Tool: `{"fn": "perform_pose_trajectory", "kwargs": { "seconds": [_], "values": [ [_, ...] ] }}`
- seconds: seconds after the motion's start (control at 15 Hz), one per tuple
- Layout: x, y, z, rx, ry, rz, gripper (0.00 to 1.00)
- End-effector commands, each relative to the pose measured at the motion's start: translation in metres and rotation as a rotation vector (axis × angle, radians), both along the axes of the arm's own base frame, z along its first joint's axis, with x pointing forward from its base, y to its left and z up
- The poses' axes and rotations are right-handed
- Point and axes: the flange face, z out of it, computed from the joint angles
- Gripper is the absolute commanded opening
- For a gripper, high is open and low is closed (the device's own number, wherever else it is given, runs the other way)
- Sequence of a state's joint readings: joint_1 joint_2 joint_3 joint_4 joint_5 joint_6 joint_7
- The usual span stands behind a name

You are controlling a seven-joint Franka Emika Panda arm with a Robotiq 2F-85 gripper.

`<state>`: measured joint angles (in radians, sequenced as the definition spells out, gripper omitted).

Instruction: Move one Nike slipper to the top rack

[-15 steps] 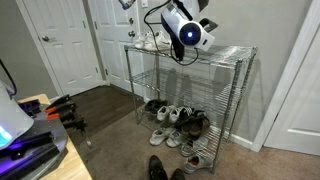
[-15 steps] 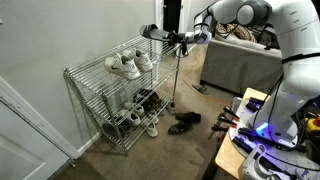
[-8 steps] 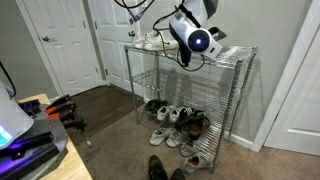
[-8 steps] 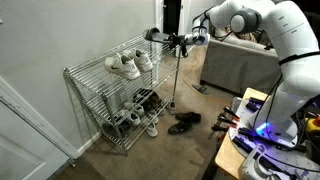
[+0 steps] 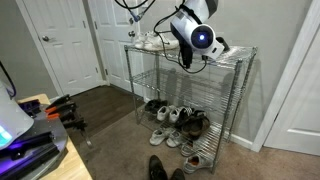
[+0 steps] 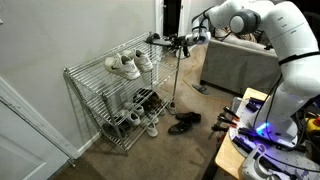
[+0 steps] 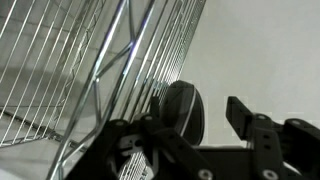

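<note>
The Nike slipper [image 7: 181, 112] shows end-on in the wrist view as a dark oval with a lighter edge, between my gripper's [image 7: 195, 108] fingers. It lies against the left finger, and a clear gap separates it from the right finger [image 7: 244, 116], so the jaws stand open. In an exterior view the slipper [image 6: 153, 39] is at the far end of the top rack [image 6: 98, 72], with my gripper [image 6: 173, 41] just to the right of it. From the opposite side my gripper [image 5: 206, 48] hangs over the top rack [image 5: 237, 55] and hides the slipper.
White sneakers [image 5: 148, 40] [image 6: 128, 64] lie on the top rack. Several shoes fill the bottom shelf [image 5: 178, 118] [image 6: 135, 108]. Black dress shoes [image 6: 183, 123] lie on the carpet. A door [image 5: 60, 45], a grey couch [image 6: 235, 65] and an equipment table [image 5: 30, 140] surround the unit.
The jaws have spread apart from a tight hold on the slipper. The wrist has moved a little further along the top rack.
</note>
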<state>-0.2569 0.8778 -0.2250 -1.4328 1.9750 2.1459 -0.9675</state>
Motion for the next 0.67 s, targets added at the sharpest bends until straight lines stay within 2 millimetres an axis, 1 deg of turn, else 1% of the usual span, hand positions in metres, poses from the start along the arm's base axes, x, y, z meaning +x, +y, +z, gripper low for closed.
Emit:
{"fn": "perform_pose_trajectory", "kwargs": {
  "seconds": [0.0,0.07,0.27,0.47,0.6],
  "values": [
    [-0.024,0.008,0.021,-0.099,0.043,-0.030,0.98],
    [-0.030,0.009,0.024,-0.126,0.052,-0.041,1.00],
    [-0.056,0.019,0.037,-0.183,0.063,-0.054,1.00],
    [-0.089,0.034,0.045,-0.207,0.083,-0.022,1.00],
    [-0.114,0.044,0.042,-0.205,0.121,0.004,1.00]
  ]
}}
